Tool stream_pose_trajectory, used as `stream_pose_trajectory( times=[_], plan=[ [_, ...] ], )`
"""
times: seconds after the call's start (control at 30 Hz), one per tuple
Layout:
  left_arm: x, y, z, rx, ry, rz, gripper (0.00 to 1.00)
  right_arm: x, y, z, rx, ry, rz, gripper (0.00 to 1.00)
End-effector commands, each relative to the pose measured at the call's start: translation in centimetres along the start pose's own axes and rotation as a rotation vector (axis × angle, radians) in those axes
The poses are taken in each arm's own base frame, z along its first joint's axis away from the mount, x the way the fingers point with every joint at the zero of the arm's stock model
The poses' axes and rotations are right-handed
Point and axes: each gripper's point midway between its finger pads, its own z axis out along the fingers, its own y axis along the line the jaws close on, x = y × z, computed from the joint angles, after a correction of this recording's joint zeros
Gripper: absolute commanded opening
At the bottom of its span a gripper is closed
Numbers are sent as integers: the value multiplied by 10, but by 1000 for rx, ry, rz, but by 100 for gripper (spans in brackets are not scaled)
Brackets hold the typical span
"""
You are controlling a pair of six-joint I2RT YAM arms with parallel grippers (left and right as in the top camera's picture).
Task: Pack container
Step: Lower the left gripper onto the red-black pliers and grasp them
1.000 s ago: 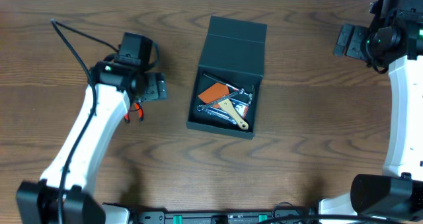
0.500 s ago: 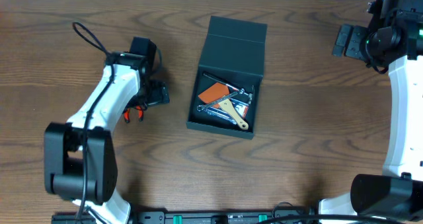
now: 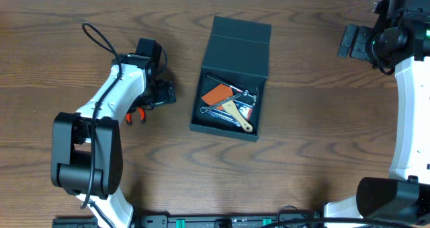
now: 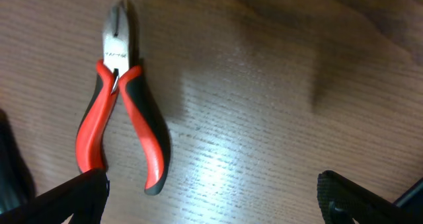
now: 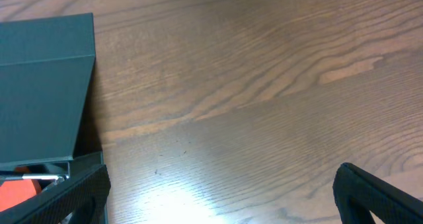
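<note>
The dark teal container (image 3: 224, 130) stands open at the table's middle, its flap lid (image 3: 239, 45) laid back. Inside lie an orange piece, metal wrenches and a wood-handled tool (image 3: 236, 116). Red-handled pliers (image 3: 136, 115) lie on the table left of it, and they fill the upper left of the left wrist view (image 4: 122, 112). My left gripper (image 3: 163, 93) is open and empty just above and beside the pliers; its fingertips (image 4: 211, 204) straddle bare wood. My right gripper (image 3: 351, 41) is open and empty at the far right, and its fingertips (image 5: 221, 197) frame bare wood. The container's lid (image 5: 46, 85) shows at that view's left.
The brown wooden table (image 3: 316, 140) carries only the container, the pliers and a dark object left of the pliers. A black cable (image 3: 101, 40) loops off the left arm. The right arm's white link (image 3: 410, 114) runs down the right edge.
The left arm has folded in, its elbow swinging up and slightly right in the overhead view. Its gripper has shifted slightly right, staying over the pliers. The right arm and the container have not moved.
</note>
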Motion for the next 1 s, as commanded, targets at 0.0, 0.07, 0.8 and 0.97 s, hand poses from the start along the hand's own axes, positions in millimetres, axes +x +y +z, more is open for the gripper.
stream_pose_trajectory(
  times=[0.0,0.07,0.8,0.97],
  plan=[
    [7,0,8,2,31,17,99,2,-3,3,2,11,-4,99],
    [7,0,9,4,28,18,99,2,-3,3,2,11,-4,99],
    [20,4,32,7,31,16,99,7,-3,3,5,33,-6,99],
    [22,4,39,13,25,16,99,9,-4,3,6,43,-6,99]
  ],
)
